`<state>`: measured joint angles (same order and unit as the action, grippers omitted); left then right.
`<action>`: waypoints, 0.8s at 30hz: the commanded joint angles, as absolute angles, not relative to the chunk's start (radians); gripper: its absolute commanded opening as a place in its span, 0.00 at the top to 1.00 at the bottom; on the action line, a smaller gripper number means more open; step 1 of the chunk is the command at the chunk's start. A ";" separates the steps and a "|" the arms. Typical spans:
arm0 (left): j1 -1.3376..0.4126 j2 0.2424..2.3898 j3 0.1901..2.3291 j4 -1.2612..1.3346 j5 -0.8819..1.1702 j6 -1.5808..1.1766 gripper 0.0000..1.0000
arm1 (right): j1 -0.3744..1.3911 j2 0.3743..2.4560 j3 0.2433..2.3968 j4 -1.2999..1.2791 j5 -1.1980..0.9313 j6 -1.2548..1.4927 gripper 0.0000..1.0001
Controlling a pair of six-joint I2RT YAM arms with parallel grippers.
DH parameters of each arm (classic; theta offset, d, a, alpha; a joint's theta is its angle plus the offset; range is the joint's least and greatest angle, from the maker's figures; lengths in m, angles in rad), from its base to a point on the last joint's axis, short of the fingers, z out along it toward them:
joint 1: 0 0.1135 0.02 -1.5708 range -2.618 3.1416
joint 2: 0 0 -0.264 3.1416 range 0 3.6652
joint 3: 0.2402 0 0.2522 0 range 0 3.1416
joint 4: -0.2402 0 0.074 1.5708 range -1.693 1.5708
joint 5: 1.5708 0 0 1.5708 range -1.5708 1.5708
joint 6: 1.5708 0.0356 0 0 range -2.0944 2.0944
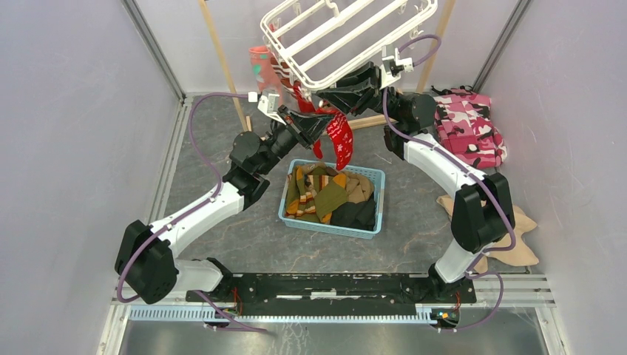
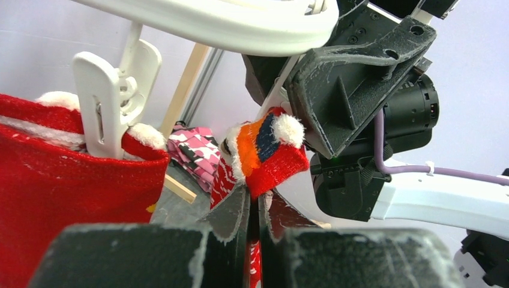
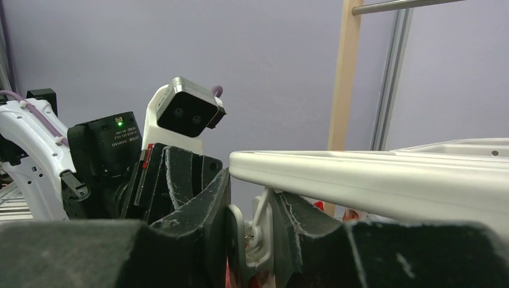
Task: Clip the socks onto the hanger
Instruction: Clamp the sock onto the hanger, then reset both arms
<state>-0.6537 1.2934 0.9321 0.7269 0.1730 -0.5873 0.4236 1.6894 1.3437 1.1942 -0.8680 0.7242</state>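
1 white plastic rectangular drying rack (image 3: 360, 180). 4 hanging socks: 1 salmon-pink sock with teal patches (image 1: 260, 65), 1 striped sock, 1 plain red fuzzy sock (image 2: 66, 186), 1 red white-patterned sock (image 1: 341, 140). 2 white plastic clips show close up: 1 sock-holding clip (image 2: 105, 102), 1 squeezed clip (image 3: 262, 255). 1 light blue plastic basket (image 1: 355, 167); its sock heap cannot be counted. 1 pink camouflage-print cloth (image 1: 469, 126). 1 large tan garment (image 1: 521, 248). 2 black grippers: left gripper (image 2: 253, 207), right gripper (image 3: 252, 204).

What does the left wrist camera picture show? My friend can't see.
The left gripper holds a red sock with an orange patch, beside the right gripper, which grips a clip under the white hanger. Another red sock hangs clipped on the left.
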 commanded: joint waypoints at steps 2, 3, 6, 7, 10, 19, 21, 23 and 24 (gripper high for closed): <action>-0.660 1.277 0.966 0.769 0.211 -0.655 0.98 | 0.423 1.649 1.345 1.215 -0.824 0.704 0.81; -0.661 1.279 0.966 0.772 0.212 -0.657 0.98 | 0.423 1.649 1.344 1.214 -0.825 0.703 0.81; -0.660 1.281 0.967 0.779 0.213 -0.661 0.98 | 0.424 1.648 1.342 1.216 -0.830 0.703 0.77; -0.660 1.281 0.967 0.782 0.212 -0.662 0.98 | 0.425 1.646 1.340 1.220 -0.833 0.703 0.69; -0.660 1.280 0.966 0.788 0.212 -0.665 0.98 | 0.425 1.638 1.323 1.232 -0.833 0.702 0.51; -0.660 1.277 0.966 0.787 0.210 -0.671 0.91 | 0.425 1.590 1.279 1.206 -0.822 0.657 0.24; -0.660 1.271 0.962 0.787 0.207 -0.672 0.84 | 0.424 1.565 1.253 1.177 -0.812 0.623 0.18; -0.660 1.264 0.955 0.783 0.205 -0.672 0.74 | 0.423 1.539 1.231 1.140 -0.802 0.585 0.13; -0.660 1.258 0.952 0.780 0.205 -0.671 0.70 | 0.422 1.525 1.215 1.127 -0.798 0.568 0.10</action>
<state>-0.6552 1.2930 0.9325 0.7361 0.1944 -0.6399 0.4236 1.6005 1.2499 1.1599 -0.8268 0.6476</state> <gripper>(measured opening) 0.237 0.861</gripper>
